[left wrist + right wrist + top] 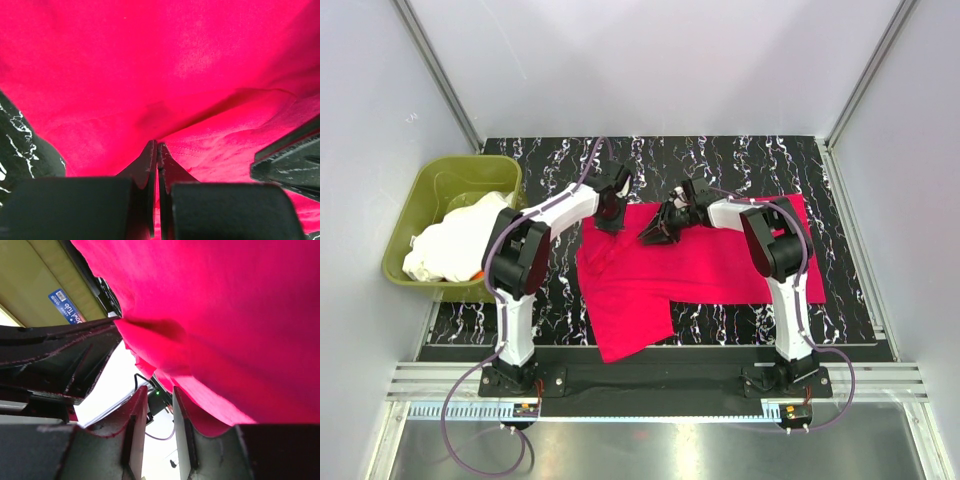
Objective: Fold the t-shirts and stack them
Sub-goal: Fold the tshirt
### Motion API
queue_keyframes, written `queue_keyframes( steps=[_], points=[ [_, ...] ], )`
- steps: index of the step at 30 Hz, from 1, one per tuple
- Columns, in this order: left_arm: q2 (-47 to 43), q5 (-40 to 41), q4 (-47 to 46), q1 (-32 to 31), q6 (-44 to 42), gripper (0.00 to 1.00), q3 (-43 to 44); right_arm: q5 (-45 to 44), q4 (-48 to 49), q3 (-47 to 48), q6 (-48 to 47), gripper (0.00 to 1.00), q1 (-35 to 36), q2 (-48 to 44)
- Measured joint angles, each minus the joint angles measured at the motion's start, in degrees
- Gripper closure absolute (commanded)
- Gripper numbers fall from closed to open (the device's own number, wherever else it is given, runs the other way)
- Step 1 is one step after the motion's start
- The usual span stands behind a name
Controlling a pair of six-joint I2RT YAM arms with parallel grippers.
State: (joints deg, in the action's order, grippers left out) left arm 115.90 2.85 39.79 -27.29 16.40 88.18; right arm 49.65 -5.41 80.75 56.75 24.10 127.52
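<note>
The crimson-red t-shirt [700, 262] lies spread and partly rumpled on the black marbled table [740, 160]. My left gripper [611, 215] is at the shirt's far left edge, and in the left wrist view [157, 145] its jaws are pressed shut on a fold of the red cloth [150, 60]. My right gripper [655, 232] is close by over the shirt's far edge. In the right wrist view [159, 390] its jaws stand a little apart with nothing between them, and red cloth [240, 315] lies beyond them. White t-shirts [460, 240] are heaped in the tub.
The olive-green tub [440, 175] stands on the table's left end and also shows in the right wrist view [30, 285]. The two grippers are close together; the right one shows in the left wrist view [290, 155]. Enclosure walls surround the table.
</note>
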Motion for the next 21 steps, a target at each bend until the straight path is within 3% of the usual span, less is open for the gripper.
queue_keyframes(
  steps=[21],
  points=[
    [3.4,0.4,1.1,0.3,0.0,1.00,5.3,-3.3,-3.0,5.5,-5.4,0.57,0.3,3.7]
  ],
)
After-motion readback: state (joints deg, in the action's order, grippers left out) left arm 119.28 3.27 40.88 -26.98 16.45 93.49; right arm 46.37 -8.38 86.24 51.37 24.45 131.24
